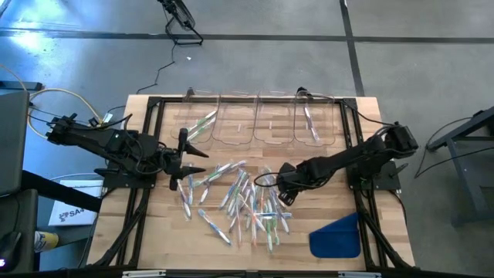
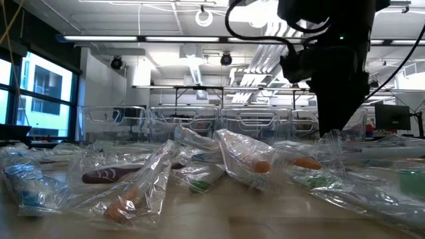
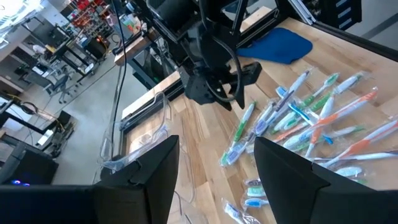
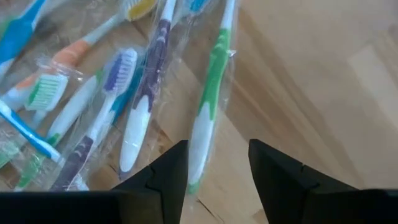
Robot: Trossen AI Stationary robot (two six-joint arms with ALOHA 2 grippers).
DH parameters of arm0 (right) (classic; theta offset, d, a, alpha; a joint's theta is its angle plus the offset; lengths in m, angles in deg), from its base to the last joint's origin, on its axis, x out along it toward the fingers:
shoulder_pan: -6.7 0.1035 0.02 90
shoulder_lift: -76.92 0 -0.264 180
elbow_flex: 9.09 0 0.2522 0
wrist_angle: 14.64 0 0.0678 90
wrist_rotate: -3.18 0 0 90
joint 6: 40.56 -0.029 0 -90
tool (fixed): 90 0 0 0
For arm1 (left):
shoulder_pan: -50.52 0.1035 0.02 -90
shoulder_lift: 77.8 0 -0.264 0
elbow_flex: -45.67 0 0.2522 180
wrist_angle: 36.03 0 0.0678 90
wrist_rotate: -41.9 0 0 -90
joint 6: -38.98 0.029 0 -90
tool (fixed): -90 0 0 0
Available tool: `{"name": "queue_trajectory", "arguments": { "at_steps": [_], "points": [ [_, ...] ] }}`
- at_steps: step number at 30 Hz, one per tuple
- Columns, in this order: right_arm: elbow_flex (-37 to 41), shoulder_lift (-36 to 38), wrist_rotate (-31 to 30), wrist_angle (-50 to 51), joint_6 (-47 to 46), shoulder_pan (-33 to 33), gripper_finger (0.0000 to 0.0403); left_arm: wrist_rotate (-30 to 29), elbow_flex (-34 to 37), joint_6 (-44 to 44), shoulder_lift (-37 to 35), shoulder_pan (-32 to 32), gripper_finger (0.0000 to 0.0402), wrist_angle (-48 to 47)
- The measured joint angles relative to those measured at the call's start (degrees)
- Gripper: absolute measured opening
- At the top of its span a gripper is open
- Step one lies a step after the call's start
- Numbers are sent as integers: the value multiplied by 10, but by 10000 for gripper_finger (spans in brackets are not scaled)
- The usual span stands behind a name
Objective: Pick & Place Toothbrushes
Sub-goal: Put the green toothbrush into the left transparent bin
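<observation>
A: The left gripper (image 1: 182,160) is seen hovering at the pile's left edge, its dark fingers partly open, nothing held.

B: The toothbrushes (image 1: 243,202), slim sticks in crinkled clear wrappers, are scattered mid-table on the pale wooden table (image 1: 154,232).

A: The right gripper (image 1: 281,189) is parted low over a green-handled toothbrush (image 4: 208,106), empty.

B: A smooth blue cloth (image 1: 336,236) is laid flat farther right.

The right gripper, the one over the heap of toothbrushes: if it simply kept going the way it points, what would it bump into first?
Most likely the green toothbrush in its clear wrapper: the right gripper stands open with that brush's handle end between its fingers. Depth is hard to judge.
</observation>
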Motion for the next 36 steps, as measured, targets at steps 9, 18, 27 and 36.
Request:
{"name": "queue_trajectory", "arguments": {
  "at_steps": [9,18,27,36],
  "points": [
    [0,-45,15,-27,0,0,161,0,0,0,0,0,203,0],
    [-1,-80,28,-41,-8,0,159,0,0,0,0,0,203,-1],
    [-2,-86,28,-44,-8,0,159,0,0,0,0,0,203,-1],
    [-1,-87,28,-42,-8,0,133,0,0,0,0,0,203,-1]
  ]
}}
